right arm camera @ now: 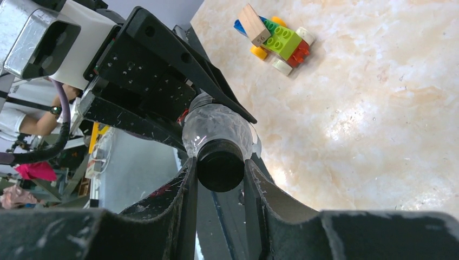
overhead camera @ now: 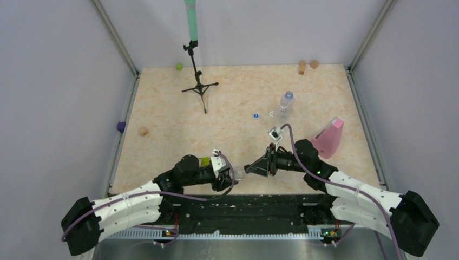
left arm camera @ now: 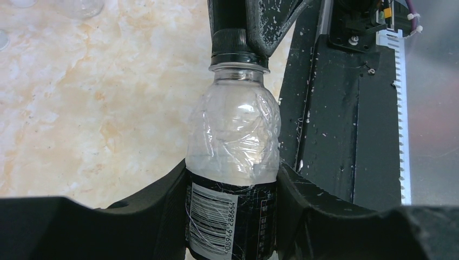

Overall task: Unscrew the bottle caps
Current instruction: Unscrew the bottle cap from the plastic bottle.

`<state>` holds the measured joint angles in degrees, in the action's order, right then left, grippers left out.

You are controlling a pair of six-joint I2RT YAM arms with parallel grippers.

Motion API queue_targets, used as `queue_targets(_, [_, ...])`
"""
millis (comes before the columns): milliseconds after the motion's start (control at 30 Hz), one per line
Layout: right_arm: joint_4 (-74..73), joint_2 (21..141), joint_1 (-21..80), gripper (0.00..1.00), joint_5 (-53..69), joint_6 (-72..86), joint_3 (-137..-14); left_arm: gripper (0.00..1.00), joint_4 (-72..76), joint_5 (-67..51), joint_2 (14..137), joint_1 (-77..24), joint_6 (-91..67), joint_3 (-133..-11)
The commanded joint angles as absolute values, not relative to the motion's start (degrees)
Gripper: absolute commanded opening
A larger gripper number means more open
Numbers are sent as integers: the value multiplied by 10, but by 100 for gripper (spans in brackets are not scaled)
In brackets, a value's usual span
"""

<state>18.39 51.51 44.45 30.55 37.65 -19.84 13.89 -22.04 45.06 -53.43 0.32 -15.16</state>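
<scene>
Overhead, my left gripper (overhead camera: 235,175) and right gripper (overhead camera: 250,169) meet nose to nose just over the near edge of the table (overhead camera: 162,108), with the held bottle (overhead camera: 242,173) lying sideways between them. Behind them a broad stretch of tabletop runs up to the standing bottle (overhead camera: 286,104), which has a blue cap (overhead camera: 256,115) and a white cap (overhead camera: 271,114) lying just beside it. The pink wedge (overhead camera: 330,138) sits close to my right forearm, and the tripod stand (overhead camera: 199,86) is well apart at the back, a little left of centre. From my left wrist, my jaws are clamped on the labelled lower body of the held bottle, its crinkled shoulder sticking out past my fingers (left arm camera: 162,211). The right gripper's fingers pinch the black cap (left arm camera: 233,43), and the bottle hangs along the line where tabletop meets the black base rail (left arm camera: 335,135). From my right wrist, my jaws are closed tight on either side of the black cap, which faces me end-on. The toy bricks (right arm camera: 279,38) lie on the tabletop beyond, well apart from the bottle.
</scene>
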Motion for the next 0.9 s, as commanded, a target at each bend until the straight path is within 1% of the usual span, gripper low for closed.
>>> queue_targets(0, [178, 513, 443, 0, 321, 318, -194, 2, 221, -203, 429, -533, -18, -148])
queue_targets(133, [191, 520, 443, 0, 344, 267, -192, 0, 231, -219, 430, -533, -19, -138])
queue_targets(300, [225, 522, 443, 0, 385, 185, -180, 0, 223, -282, 465, -533, -18, -150])
queue_targets(367, [257, 517, 443, 0, 387, 162, -163, 0, 209, -298, 488, -533, -18, -167])
queue_targets(500, [337, 498, 446, 0, 427, 82, -120, 0, 193, -332, 523, -533, -5, -191])
queue_targets(633, [381, 462, 446, 0, 421, -12, -80, 0, 187, -372, 546, -533, 20, -197])
queue_targets(767, [362, 425, 447, 0, 399, -104, -65, 0, 173, -379, 563, -533, 31, -204])
queue_targets(867, [355, 414, 446, 0, 382, -123, -64, 0, 181, -374, 564, -533, 41, -203])
